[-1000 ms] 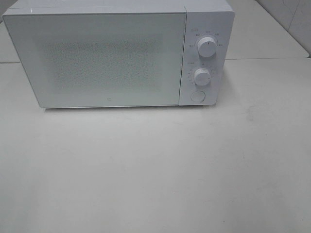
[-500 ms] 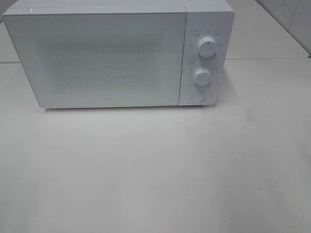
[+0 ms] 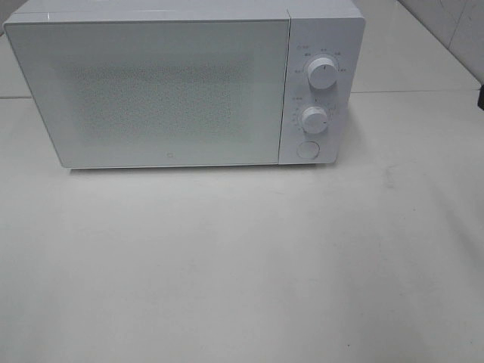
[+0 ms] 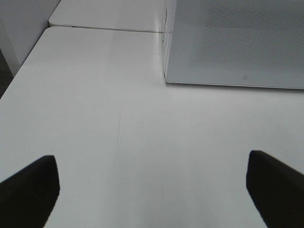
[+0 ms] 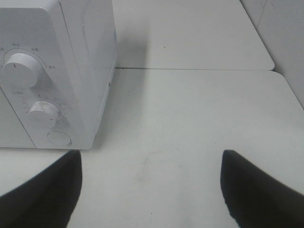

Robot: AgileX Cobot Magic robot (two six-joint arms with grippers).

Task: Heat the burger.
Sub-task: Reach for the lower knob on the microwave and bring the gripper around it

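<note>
A plain white table (image 3: pixel 242 265) fills the scene, lit evenly, with faint scuffs on its top. Over it the left gripper (image 4: pixel 153 185) hangs with its jaws released and spread wide; its two dark fingers (image 4: pixel 28 190) stand well apart with only bare tabletop between them, grasping nothing. The right gripper (image 5: pixel 151 185) is likewise released, its jaws set apart over the bare surface and nothing between them. Beyond the left gripper stands the near lower corner of a white microwave (image 3: pixel 166 91) on its hinge side; beyond the right gripper stands the control end of the same microwave. In the high view the microwave sits at 12 o'clock on the table, square to the camera, its door (image 3: pixel 151 94) shut flat, and the speckled window lets nothing inside show. On the panel at about 1 o'clock an upper dial (image 3: pixel 322 74) sits above a lower dial (image 3: pixel 314 119), with a round button (image 3: pixel 307 149) just under them. Behind the microwave a seam marks a second table (image 3: pixel 408 53) butted against the first, and a pale wall (image 3: pixel 454 23) closes the 2 o'clock corner. A small dark sliver shows at the 3 o'clock edge; what it is cannot be told. The burger appears in none of the views, so its place cannot be told.
</note>
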